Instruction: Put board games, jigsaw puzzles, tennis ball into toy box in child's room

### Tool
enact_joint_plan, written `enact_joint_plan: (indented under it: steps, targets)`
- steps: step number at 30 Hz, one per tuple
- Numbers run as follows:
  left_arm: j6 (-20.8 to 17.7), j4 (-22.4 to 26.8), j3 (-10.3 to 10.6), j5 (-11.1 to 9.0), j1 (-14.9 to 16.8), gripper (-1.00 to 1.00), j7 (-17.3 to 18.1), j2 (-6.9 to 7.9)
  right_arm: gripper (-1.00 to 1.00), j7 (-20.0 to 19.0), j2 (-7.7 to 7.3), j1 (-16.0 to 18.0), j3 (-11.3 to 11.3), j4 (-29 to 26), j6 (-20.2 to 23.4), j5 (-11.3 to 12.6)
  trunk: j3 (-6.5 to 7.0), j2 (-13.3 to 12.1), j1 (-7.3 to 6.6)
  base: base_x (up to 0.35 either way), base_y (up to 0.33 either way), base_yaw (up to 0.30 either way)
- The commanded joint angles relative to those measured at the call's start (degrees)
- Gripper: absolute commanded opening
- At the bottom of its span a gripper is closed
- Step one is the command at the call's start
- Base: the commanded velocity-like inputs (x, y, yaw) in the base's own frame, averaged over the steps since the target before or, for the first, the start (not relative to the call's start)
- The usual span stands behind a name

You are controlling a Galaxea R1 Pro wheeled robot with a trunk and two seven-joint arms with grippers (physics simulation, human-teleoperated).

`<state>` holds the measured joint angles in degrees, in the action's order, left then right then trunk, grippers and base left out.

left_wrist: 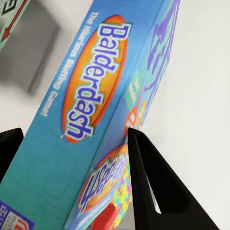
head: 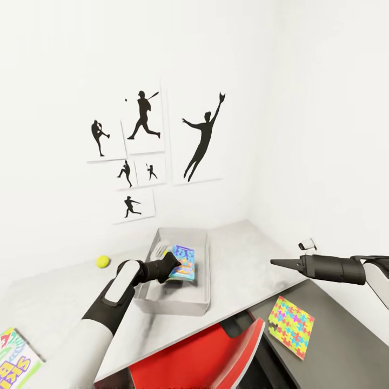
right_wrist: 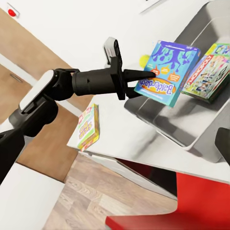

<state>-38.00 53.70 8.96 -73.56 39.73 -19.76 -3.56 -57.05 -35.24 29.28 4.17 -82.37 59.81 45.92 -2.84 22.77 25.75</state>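
Left gripper [head: 174, 263]: jaws clamped on the blue Balderdash board game [head: 182, 262], one finger [left_wrist: 153, 184] on each side of the box edge. The box is held tilted above the toy box [head: 201, 270]; the right wrist view shows it lifted clear of the tray floor.

Toy box: pale grey tray on the bench [head: 243, 265]. A second board game [right_wrist: 207, 77] with a green and white cover lies inside at the far end; in the head view it is largely hidden behind the held box and the arm.

Tennis ball [head: 103, 261]: on the bench, well apart from the tray on its left side.

Jigsaw puzzle [head: 291, 326]: one multicoloured square on the lower dark section of the bench.

Yellow-green board game [head: 16, 361]: at the bench's near left corner, cut off by the picture edge.

Right gripper [head: 280, 263]: hovers over the bench to the right of the tray, nothing between its fingers; jaws seen side-on, so whether they are parted or together cannot be told.

Red chair [head: 205, 356]: partly tucked under the bench, lower part cut off.
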Motion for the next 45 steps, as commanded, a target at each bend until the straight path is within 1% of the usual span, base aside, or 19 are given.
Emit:
enact_joint_plan:
  steps: [1,6,16,23,26,35,45]
  targets:
    - [0.2,-0.4,0.0,-0.4,0.4,-1.0,-0.4,0.01,1.0,-0.2,-0.04,0.1,0.1,0.0,0.2,0.0,-0.23,0.1,0.04,0.0,0.0,0.0]
    - [0.9,-2.3,0.1,-0.4,2.1,-1.0,-0.4,0.07,1.0,-0.2,-0.02,0.1,0.1,0.0,0.2,0.0,-0.7,0.1,0.04,0.0,0.0,0.0]
    - [1.3,-4.9,0.0,-0.5,4.1,-1.0,-0.1,0.01,1.0,-0.2,-0.05,0.1,-0.2,0.0,0.2,0.0,-1.63,0.1,0.04,0.0,0.0,0.0]
    - [1.5,-6.0,-0.2,-0.6,4.7,-1.0,1.1,0.1,1.0,-0.2,-0.08,0.1,-0.4,0.0,0.2,0.0,-2.28,0.1,0.04,0.0,0.0,0.0]
    - [1.5,-7.3,-0.2,-0.5,5.1,-1.0,1.7,0.1,1.0,-0.2,-0.09,0.1,-0.4,0.0,0.2,0.0,-2.56,0.1,0.04,0.0,0.0,0.0]
    - [1.5,-9.8,-0.1,-0.5,6.3,-1.0,2.2,0.06,1.0,-0.2,-0.09,0.1,-0.5,0.0,0.2,0.0,-3.4,0.1,0.04,0.0,0.0,0.0]
    - [1.4,-10.5,0.0,-0.7,6.6,-1.0,2.4,-0.14,1.0,-0.2,-0.1,0.1,-0.6,0.0,0.2,0.0,-4.34,0.1,0.04,0.0,0.0,0.0]
